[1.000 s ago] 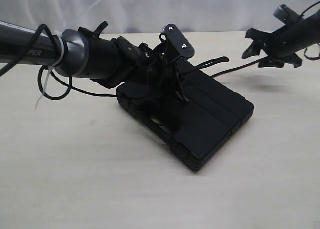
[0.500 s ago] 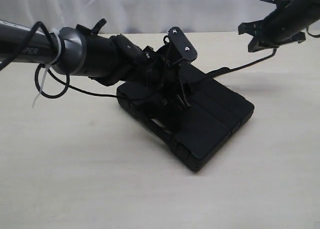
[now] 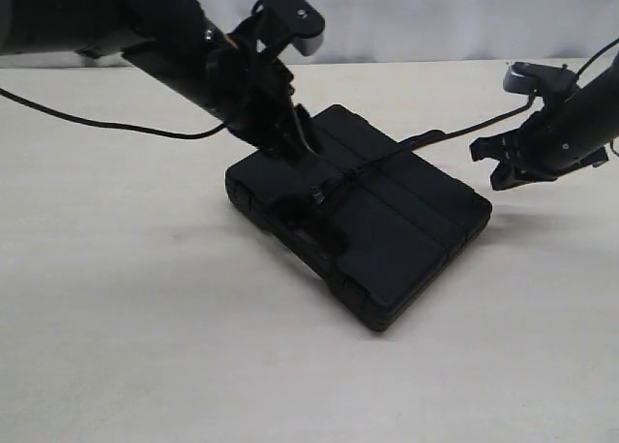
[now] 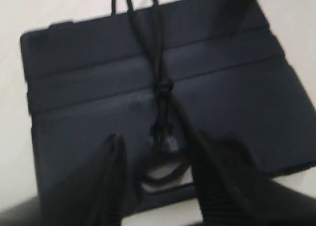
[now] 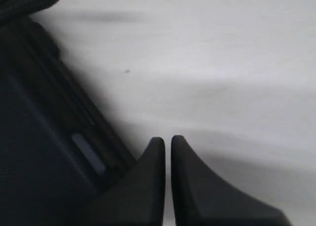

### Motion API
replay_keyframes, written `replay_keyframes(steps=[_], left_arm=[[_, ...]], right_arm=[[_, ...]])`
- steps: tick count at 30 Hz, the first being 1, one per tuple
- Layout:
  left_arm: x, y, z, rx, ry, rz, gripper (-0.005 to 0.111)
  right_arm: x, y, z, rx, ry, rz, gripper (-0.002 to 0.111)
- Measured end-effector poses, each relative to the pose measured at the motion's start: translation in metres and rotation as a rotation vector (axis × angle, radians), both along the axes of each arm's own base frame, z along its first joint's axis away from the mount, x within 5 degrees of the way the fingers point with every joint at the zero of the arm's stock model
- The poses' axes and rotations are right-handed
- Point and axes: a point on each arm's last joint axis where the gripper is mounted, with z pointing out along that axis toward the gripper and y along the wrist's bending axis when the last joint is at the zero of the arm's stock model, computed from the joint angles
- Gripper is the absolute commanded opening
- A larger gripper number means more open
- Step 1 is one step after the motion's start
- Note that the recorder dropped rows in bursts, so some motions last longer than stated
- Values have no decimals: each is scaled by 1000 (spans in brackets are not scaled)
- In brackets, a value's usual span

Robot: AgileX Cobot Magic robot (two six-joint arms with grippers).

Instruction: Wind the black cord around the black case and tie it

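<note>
Hovering: left tool (image 4: 155, 143) open over black cord (image 4: 157, 53) knot on black case (image 4: 89, 78) | right tool (image 5: 167, 139) closed beside case

Exterior camera eyes the black case (image 3: 387, 240) obliquely from close by; my left wrist camera looks down on it beyond my left claw (image 4: 155, 142), while the right one grazes its edge.

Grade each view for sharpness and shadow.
Exterior view: sharp, evenly lit, soft shadow beside the case. Left wrist view: motion-blurred, cord knot readable, left gripper a dark smear. Right wrist view: soft focus, right gripper blurred, case nearly featureless black.
</note>
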Motion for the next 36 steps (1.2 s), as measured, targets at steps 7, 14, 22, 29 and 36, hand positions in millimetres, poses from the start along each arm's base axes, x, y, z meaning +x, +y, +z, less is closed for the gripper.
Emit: replay_keyframes(steps=[7,14,22,29,36], left_arm=[[0,43,-34,78,123,118,0],[-4,60,-53,100,163,174,0],[-11,65,-48,87,126,193,0],[-16,65,-29,38,29,144,0],[-18,58,-26,-18,-11,27,0]], right_arm=[[-18,52,-17,-37,-24,128,4],[-44,121,-16,-14,-3,317,4],[-61,162,18,-22,-106,441,4],[-50,97,47,-131,-118,197,16],[-53,37,38,-329,45,288,45]])
